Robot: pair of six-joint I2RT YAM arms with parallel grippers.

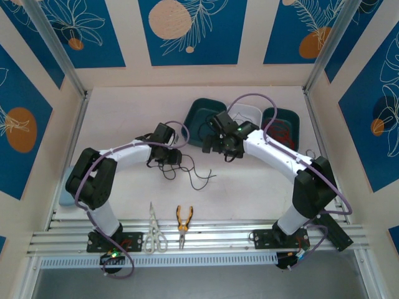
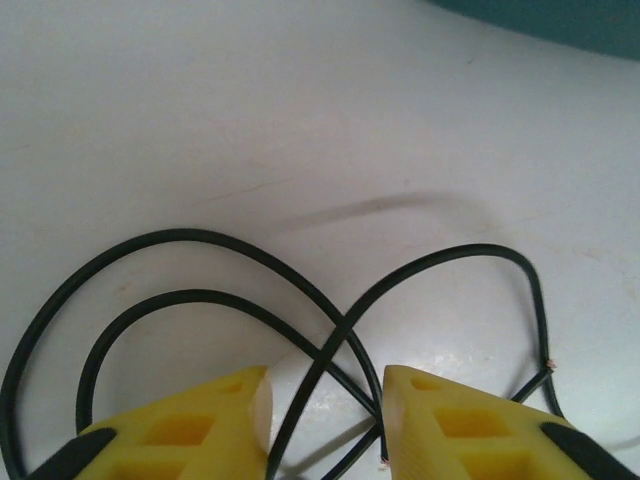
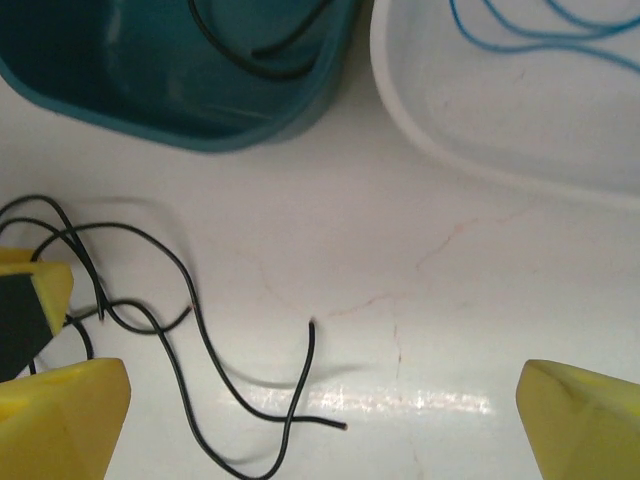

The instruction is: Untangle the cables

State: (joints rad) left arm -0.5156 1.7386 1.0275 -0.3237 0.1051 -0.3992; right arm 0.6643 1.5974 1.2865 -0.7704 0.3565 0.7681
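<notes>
- Nearby, the left gripper (image 2: 325,425) stands part-spread astride the crossing black cables (image 2: 340,325) on the table, probably to anchor them.
- The right gripper (image 3: 320,420) gapes wide beside loose ends.
- Beyond, the white tray (image 3: 430,150) keeps a blue cable (image 3: 520,42) apart.

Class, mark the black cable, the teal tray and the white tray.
black cable (image 2: 190,233), left wrist view, top of loop.
teal tray (image 3: 200,125), right wrist view, near wall.
white tray (image 3: 520,120), right wrist view, bare floor.
</notes>
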